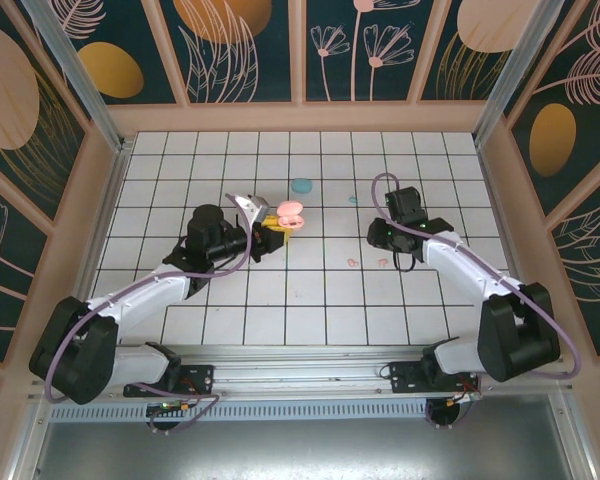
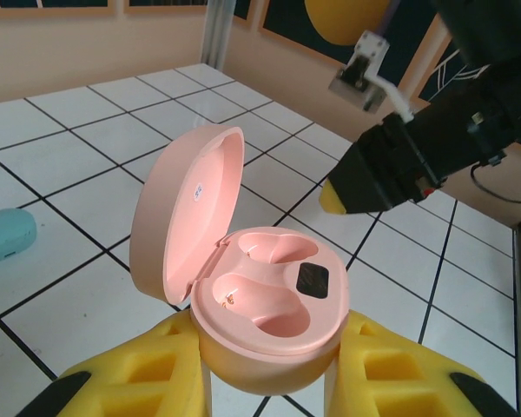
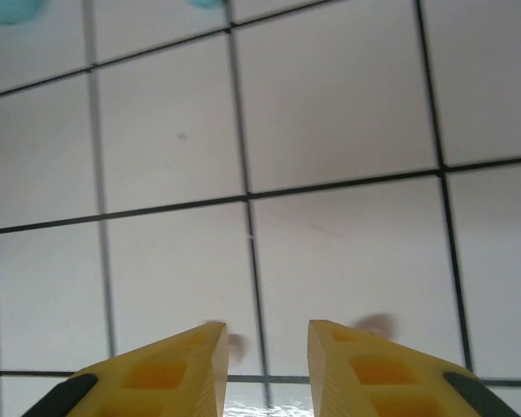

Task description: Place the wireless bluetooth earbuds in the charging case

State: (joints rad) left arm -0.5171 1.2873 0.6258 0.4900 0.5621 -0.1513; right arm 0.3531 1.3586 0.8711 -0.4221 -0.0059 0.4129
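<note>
Left fingers (image 2: 148, 378) closed on the pink charging case (image 2: 269, 304), gripping its lower shell from both sides. The case is lifted off the worktop (image 1: 310, 300), over the far half and just left of centre. Lid (image 2: 187, 208) open and tilted back, both wells empty (dark patch on the inner deck, can't tell what it is).

Right fingers (image 3: 174, 373) apart with a narrow gap. Bare tile shows between them and nothing is held. They point down at the worktop right of centre. Two faint pinkish smudges just ahead of the tips, too blurred to name.

Top view: pink earbud (image 1: 352, 263) and second pink earbud (image 1: 383, 264) lie loose on the worktop right of centre, near each other and close by the right arm (image 1: 450, 255) wrist end. Both are well apart from the held case.

Teal case (image 1: 301, 185) closed, lying toward the far edge near the middle. Teal earbud (image 1: 352, 200) lies near it to the right, not touching.
</note>
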